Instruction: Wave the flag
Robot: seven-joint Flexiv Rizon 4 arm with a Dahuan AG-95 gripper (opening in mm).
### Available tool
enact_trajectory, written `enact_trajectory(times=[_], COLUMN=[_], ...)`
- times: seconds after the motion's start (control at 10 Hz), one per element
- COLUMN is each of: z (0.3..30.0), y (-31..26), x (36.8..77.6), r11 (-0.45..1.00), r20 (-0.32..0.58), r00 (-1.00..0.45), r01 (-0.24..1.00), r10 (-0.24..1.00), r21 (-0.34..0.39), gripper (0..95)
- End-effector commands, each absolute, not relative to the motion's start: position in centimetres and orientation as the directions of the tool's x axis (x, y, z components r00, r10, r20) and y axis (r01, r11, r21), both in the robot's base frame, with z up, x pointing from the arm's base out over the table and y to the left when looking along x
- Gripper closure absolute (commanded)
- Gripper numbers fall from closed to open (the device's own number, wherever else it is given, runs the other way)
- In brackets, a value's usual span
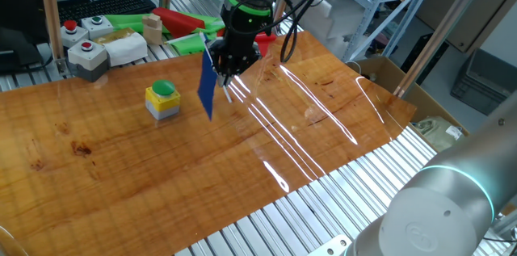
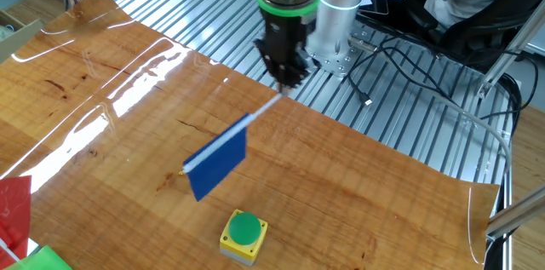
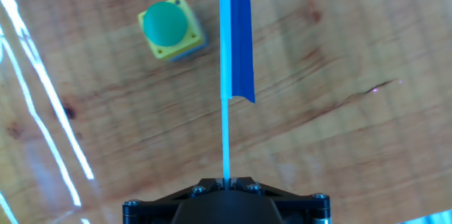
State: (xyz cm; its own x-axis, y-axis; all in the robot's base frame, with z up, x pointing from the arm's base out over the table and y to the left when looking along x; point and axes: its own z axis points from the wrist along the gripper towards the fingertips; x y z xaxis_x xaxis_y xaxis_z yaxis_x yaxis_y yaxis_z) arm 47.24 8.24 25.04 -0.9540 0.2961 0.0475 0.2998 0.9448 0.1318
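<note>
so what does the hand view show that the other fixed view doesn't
Only the hand view shows the flag's stick running straight into the closed fingers, with the cloth edge-on. Only the other fixed view shows the arm's black wrist, the cables on the metal rollers behind, and the broad blue face of the flag. Both show the flag held in the gripper and the yellow button box on the wooden table.
</note>
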Motion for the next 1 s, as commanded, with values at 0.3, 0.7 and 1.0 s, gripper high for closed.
enact_trajectory(times=[0.3, 0.7, 1.0], z=[24.4, 23.4, 22.3], y=[5.7, 2.0, -0.1], x=[48.2, 49.1, 49.6], r11=[0.993, 0.999, 1.000], r20=[0.010, 0.005, 0.003], r00=[-0.993, -1.000, -1.000], r01=[0.113, 0.024, -0.019], r10=[0.114, 0.024, -0.019], r21=[-0.023, -0.027, -0.022], gripper=[95.0, 95.0, 95.0])
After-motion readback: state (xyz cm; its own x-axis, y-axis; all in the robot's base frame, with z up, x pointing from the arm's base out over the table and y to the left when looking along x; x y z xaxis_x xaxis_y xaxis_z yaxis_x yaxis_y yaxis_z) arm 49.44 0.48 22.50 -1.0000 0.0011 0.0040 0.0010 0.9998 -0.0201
